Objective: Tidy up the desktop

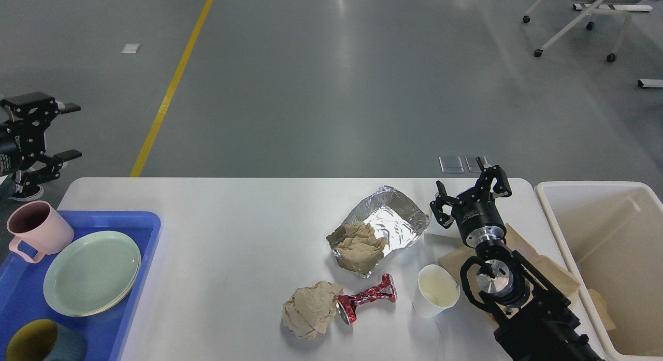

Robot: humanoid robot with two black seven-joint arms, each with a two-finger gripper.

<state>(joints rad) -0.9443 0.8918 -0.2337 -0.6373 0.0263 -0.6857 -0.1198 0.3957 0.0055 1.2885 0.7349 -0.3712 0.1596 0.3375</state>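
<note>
Hiding brown paper [544, 270] below spread, empty right fingers [469, 192]; left fingers [67, 131] apart, empty, off white matte tabletop [233, 236].

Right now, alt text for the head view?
White desktop littered with a foil sheet, two crumpled paper wads, a crushed red can and a paper cup. Blue tray of dishes at left, bin at right; both end effectors open, holding nothing.

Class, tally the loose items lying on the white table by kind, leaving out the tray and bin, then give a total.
Crumpled brown paper balls: 2
Foil sheet: 1
Crushed red can: 1
White paper cup: 1
Flat brown paper bag: 1
Total: 6
</note>
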